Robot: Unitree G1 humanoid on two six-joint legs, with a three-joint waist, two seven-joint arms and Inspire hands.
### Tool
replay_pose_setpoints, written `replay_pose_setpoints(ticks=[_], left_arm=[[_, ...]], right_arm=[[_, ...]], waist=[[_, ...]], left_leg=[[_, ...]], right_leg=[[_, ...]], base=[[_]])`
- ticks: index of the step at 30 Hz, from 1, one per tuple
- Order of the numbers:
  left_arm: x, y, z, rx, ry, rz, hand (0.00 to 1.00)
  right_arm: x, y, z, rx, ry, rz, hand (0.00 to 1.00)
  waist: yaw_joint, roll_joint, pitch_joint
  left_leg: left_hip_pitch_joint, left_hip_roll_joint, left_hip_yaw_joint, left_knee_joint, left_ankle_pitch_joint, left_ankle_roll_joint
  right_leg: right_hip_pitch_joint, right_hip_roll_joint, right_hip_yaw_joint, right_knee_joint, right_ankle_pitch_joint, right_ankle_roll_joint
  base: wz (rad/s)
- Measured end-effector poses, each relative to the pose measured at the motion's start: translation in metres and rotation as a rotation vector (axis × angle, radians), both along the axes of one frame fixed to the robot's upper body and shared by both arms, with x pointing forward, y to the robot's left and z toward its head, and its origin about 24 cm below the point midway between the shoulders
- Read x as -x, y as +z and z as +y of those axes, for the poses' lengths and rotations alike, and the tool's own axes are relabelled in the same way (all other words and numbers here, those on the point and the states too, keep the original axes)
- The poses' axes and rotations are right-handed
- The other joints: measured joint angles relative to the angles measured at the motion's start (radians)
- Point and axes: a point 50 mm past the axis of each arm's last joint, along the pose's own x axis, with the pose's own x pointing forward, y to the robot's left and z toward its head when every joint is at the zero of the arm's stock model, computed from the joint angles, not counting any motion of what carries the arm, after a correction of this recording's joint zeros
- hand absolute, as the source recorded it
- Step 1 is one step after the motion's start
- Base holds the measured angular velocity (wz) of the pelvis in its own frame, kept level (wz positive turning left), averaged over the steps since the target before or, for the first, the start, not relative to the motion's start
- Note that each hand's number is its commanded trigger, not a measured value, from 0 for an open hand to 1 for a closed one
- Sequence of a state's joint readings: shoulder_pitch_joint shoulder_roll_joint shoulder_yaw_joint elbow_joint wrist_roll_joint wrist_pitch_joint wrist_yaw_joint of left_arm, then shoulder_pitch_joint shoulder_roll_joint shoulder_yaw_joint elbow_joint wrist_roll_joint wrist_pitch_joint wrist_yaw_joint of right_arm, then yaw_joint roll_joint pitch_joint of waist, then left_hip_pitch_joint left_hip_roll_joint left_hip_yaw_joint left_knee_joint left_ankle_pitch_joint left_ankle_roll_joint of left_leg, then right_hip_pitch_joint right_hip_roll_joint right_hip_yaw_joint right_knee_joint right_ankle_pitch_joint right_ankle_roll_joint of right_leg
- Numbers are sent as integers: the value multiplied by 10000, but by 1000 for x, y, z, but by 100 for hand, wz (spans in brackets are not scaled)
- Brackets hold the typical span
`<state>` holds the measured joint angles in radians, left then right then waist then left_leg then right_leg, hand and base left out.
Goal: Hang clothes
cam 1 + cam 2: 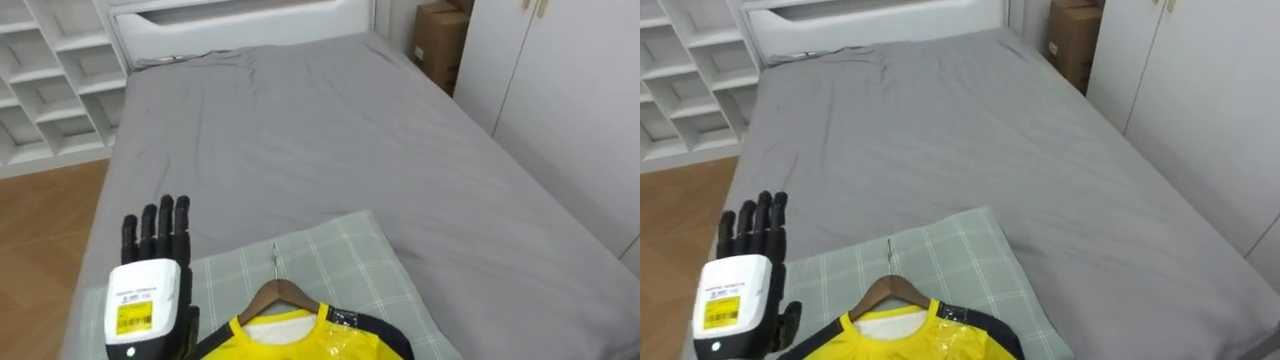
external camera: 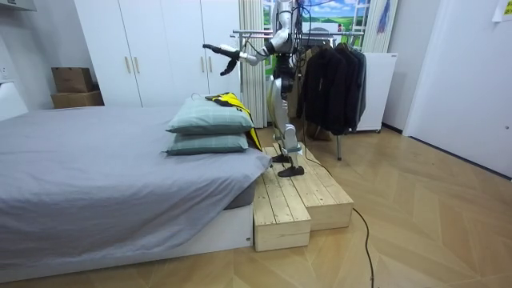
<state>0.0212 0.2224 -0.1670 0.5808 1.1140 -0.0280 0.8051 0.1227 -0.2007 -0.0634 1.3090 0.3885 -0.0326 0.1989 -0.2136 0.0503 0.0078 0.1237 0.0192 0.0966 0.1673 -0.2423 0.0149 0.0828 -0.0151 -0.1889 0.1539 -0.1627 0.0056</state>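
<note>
- The left hand is raised at the near left. Its back faces the camera and its fingers are straight, close together and pointing toward the far end, with nothing in its grasp.
- A yellow shirt with dark shoulders lies on a wooden hanger at the near edge, just right of the hand and apart from it.
- The hanger's metal hook points toward the far end, and the shirt and hanger rest on a green checked pillow.
- In the room view that pillow lies on a second one at the near end of the grey bed.
- The robot stands on a wooden platform at this end of the bed, facing it with one arm stretched out over the pillows.
- Behind the robot is a clothes rack hung with dark garments.
- White shelves are at the far left, a cardboard box at the far right, and white wardrobe doors along the right.
</note>
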Motion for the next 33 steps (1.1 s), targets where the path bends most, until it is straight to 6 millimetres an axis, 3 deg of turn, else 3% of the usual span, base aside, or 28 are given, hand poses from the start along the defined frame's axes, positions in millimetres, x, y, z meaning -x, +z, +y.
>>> replay_pose_setpoints(ticks=[7, 18, 33], left_arm=[[-4, -16, -3, -169, -262, 1704, 0], [-11, -13, -3, -93, -194, 1805, 0], [-21, -10, 3, 2055, 950, 1886, 0]], right_arm=[[-3, 0, 0, 40, -68, -48, 0], [-1, 0, 0, 41, -139, -1, 0], [7, -1, 1, -137, -68, 258, 0]], waist=[[-42, -15, 10], [-130, 15, -13], [-377, -63, -41]], left_leg=[[14, 3, 100, 7, 0, 0], [37, 12, 164, 0, 0, 0], [249, 20, 431, -45, 0, 0]], right_leg=[[-24, 8, 94, 9, 1, -1], [-26, 19, 114, 5, 5, -6], [53, 49, 402, 19, 31, -40]], base=[[-3], [0], [-5]])
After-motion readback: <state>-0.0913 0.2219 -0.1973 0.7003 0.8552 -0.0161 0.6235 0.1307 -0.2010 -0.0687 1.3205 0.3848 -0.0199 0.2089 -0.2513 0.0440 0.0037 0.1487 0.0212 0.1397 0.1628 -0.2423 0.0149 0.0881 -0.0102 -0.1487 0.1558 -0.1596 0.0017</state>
